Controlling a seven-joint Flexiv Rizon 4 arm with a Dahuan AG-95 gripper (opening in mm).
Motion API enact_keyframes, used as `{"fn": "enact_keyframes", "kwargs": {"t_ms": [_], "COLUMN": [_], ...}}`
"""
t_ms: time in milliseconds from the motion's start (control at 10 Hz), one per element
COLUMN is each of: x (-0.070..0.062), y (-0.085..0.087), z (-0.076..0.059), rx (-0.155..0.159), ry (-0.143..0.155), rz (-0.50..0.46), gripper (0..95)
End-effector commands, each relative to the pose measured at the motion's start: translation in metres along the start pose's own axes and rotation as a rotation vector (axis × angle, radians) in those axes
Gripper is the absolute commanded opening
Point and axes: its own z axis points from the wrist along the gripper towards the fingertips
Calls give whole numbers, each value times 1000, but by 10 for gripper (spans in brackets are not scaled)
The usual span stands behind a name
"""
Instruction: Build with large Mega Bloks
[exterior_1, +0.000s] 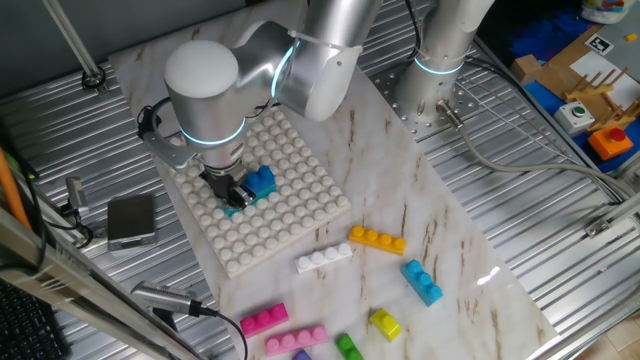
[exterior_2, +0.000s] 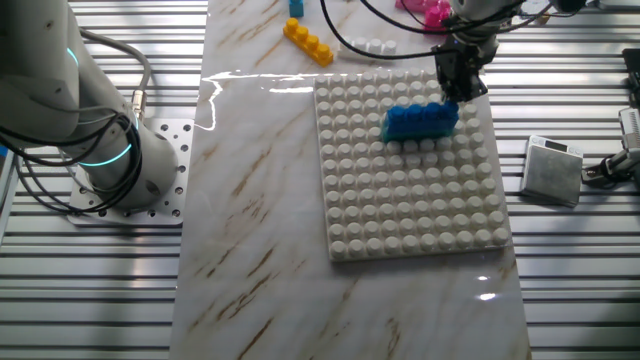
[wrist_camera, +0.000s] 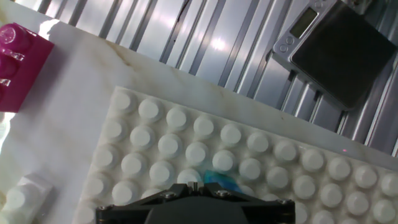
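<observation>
one fixed view: pincer (exterior_1: 237, 192) low over white studded baseplate (exterior_1: 268, 190), at a teal brick (exterior_1: 238, 203) under blue brick (exterior_1: 261, 182); loose bricks on table (exterior_1: 450, 240).
other fixed view: blue brick (exterior_2: 421, 121) seated on teal brick, pincer (exterior_2: 459, 84) at its end.
hand view: teal (wrist_camera: 221, 181) just ahead of the fingers; grip state can't tell.

You get one fixed view high above the loose-brick end of the marble table (exterior_1: 450, 240), facing the arm's base. The other looks steeply down from the opposite end. Both share the studded baseplate (exterior_2: 410, 200); the hand view hovers close over it.
</observation>
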Motion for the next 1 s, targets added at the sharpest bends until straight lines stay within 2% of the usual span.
{"fn": "enact_keyframes", "kwargs": {"t_ms": [100, 400, 700, 1000], "x": [0, 1, 2, 4], "y": [-1, -4, -5, -2], "z": [0, 1, 0, -5], "rx": [11, 19, 7, 5], "ry": [3, 5, 1, 11], "rz": [-1, -7, -5, -3], "gripper": [0, 0, 0, 0]}}
